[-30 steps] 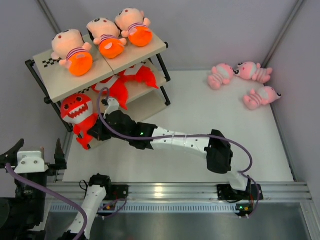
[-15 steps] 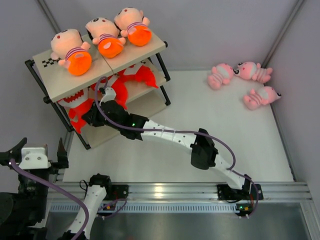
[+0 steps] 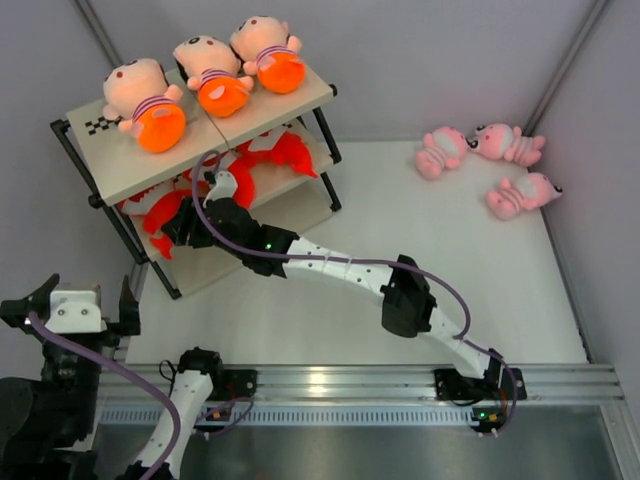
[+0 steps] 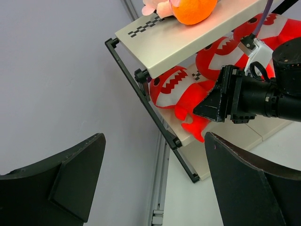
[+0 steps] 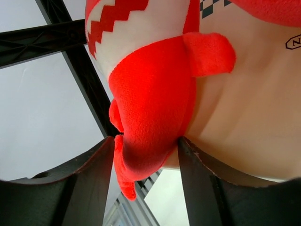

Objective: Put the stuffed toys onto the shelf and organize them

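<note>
Fingers of the right gripper open around the soft tail of a fuzzy red fish toy with white zigzag teeth. It lies on the middle beige board of the shelf, at the left end by the black metal frame. The left gripper hangs spread wide, holding nothing. Three pink striped dolls lie close together on the white table.

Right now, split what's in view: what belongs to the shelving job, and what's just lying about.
Job:
- shelf
- red fish, between the opening fingers of the right gripper under the top tier
- two other red fish beside it
- three pink striped dolls on the table, far right
- three peach dolls on the top tier

Lying about:
- left gripper, open, holding nothing
</note>
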Controlling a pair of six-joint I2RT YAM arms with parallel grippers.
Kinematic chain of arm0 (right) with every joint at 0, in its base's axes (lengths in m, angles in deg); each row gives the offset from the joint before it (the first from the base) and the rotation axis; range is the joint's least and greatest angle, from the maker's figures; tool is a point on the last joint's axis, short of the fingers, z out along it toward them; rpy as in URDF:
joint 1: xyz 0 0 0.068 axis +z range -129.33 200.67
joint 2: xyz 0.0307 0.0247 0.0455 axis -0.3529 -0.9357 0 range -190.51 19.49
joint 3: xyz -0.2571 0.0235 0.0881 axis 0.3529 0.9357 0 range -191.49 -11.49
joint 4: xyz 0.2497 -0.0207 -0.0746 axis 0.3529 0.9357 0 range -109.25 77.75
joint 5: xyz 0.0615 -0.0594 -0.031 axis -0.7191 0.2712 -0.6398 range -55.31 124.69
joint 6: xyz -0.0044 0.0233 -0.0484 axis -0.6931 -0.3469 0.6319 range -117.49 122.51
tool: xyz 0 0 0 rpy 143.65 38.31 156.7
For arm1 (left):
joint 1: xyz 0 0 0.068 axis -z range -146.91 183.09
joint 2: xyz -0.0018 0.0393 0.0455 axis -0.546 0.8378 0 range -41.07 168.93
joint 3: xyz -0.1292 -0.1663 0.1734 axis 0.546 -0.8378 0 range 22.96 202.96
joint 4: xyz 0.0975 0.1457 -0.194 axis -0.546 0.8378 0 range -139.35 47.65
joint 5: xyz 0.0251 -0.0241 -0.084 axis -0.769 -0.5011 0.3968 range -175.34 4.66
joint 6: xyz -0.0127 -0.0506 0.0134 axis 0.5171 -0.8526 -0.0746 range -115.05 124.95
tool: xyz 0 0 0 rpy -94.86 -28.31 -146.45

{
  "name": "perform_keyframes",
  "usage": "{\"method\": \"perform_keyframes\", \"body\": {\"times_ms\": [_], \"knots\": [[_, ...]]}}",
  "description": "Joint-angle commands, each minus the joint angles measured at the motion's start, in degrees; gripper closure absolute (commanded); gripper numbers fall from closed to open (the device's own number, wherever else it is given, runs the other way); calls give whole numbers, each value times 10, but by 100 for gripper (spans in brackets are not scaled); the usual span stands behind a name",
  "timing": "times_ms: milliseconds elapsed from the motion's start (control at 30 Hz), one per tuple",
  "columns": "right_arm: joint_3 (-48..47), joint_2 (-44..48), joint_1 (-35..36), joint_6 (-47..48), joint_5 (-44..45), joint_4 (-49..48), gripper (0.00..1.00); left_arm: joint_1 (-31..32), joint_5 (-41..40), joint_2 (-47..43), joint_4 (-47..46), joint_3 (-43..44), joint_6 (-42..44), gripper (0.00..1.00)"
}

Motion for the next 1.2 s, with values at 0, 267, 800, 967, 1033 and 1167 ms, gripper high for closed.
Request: {"method": "perform_keyframes", "body": {"times_ms": [0, 267, 800, 967, 1033, 1167], "knots": [[18, 35, -2, -1, -2, -42, 42, -3, 8, -7, -10, -4, 3, 8], [101, 121, 12, 42, -3, -53, 23, -4, 9, -16, -8, -23, 8, 8], [700, 649, -201, 94, -116, 78, 13, -7, 42, -59, 12, -104, 29, 7], [863, 776, -468, 100, -74, 61, 11, -12, 56, -61, 17, -114, 28, 7], [901, 783, -603, 98, -78, 35, 8, -14, 60, -59, 18, -113, 28, 7], [893, 721, -796, 80, -134, 2, 9, -17, 61, -58, 20, -117, 29, 7]]}}
